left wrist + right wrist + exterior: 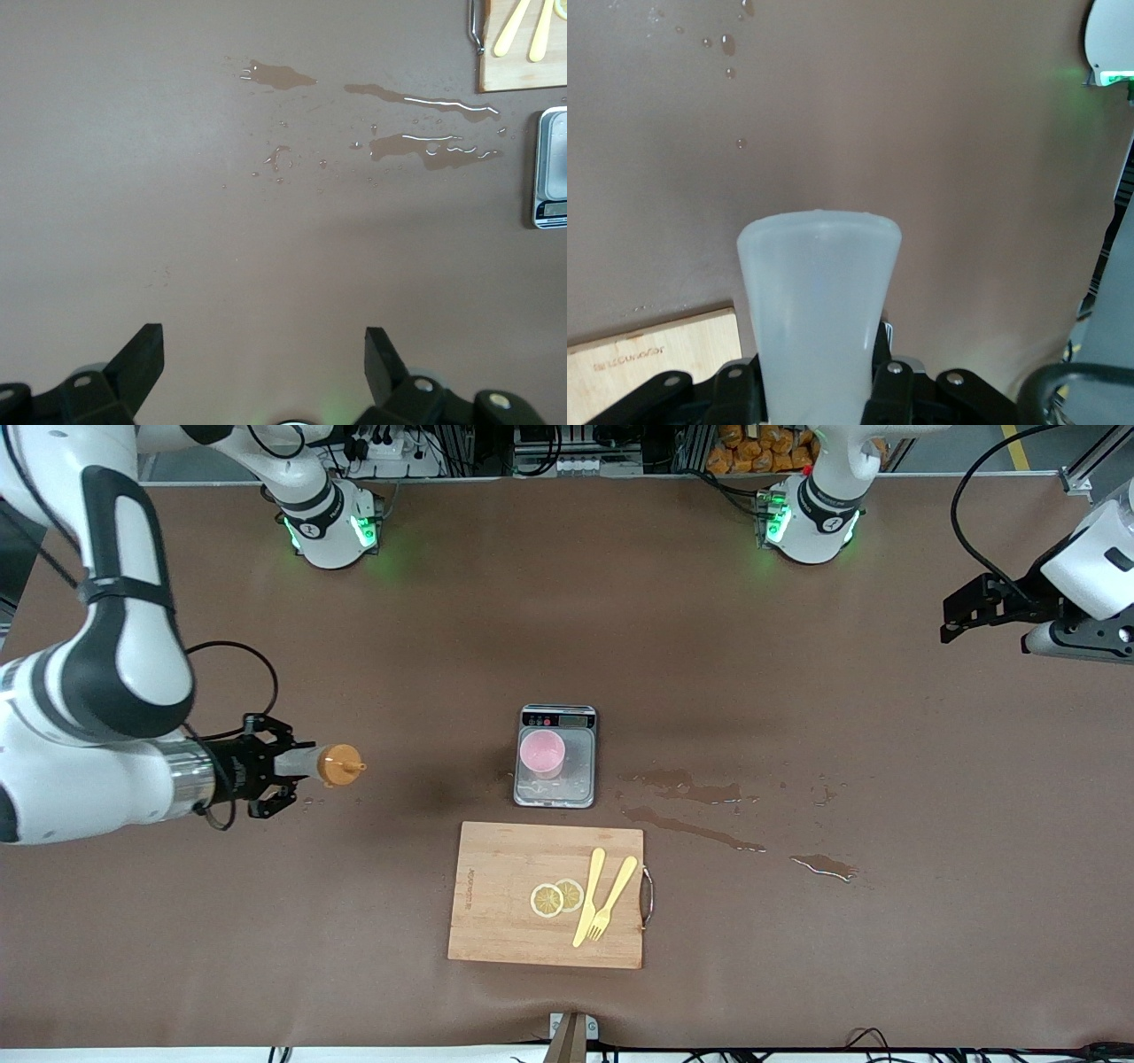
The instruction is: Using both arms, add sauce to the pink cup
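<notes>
My right gripper is shut on the sauce bottle, held level above the table at the right arm's end. Its orange nozzle cap points toward the scale. In the right wrist view the translucent bottle fills the space between the fingers. The pink cup stands upright on the silver scale at the table's middle. My left gripper is open and empty, up over the left arm's end of the table; its fingers stand wide apart.
A wooden cutting board with two lemon slices, a yellow knife and fork lies nearer the camera than the scale. Spilled liquid lies beside the scale toward the left arm's end, also in the left wrist view.
</notes>
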Controlling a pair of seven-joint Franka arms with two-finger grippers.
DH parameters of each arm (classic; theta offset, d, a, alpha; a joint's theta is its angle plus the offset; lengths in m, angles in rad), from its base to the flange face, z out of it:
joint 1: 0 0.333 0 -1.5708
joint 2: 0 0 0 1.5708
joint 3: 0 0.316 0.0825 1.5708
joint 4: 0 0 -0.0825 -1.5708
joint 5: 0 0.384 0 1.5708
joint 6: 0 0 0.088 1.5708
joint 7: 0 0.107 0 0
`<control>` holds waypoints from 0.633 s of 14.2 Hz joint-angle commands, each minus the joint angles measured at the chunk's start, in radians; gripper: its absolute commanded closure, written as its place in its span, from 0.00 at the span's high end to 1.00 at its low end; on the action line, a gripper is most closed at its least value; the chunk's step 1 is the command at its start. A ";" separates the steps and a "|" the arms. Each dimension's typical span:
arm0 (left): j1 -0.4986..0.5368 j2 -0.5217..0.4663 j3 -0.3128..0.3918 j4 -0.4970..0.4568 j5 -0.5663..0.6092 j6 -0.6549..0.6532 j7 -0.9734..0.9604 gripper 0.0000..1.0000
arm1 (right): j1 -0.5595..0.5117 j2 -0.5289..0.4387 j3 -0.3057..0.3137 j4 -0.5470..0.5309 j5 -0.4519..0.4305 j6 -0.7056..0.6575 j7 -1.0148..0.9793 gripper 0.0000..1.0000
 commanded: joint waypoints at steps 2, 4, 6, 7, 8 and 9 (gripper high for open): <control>-0.003 0.011 -0.005 0.023 0.007 0.018 0.001 1.00 | -0.137 -0.008 0.016 -0.070 0.145 -0.005 -0.238 0.00; -0.008 0.009 -0.010 0.025 0.005 0.018 0.001 1.00 | -0.184 -0.008 0.016 -0.117 0.162 -0.008 -0.346 0.00; -0.008 0.012 -0.010 0.022 0.004 0.015 0.004 1.00 | -0.262 -0.005 0.016 -0.178 0.232 -0.014 -0.494 0.00; -0.009 0.029 -0.010 0.025 0.005 0.015 -0.006 1.00 | -0.316 0.012 0.016 -0.197 0.272 -0.029 -0.576 0.00; -0.011 0.032 -0.010 0.026 0.007 0.014 -0.009 1.00 | -0.359 0.041 0.016 -0.200 0.299 -0.059 -0.660 0.00; -0.011 0.031 -0.010 0.026 0.008 0.012 -0.009 1.00 | -0.393 0.073 0.015 -0.200 0.308 -0.078 -0.734 0.00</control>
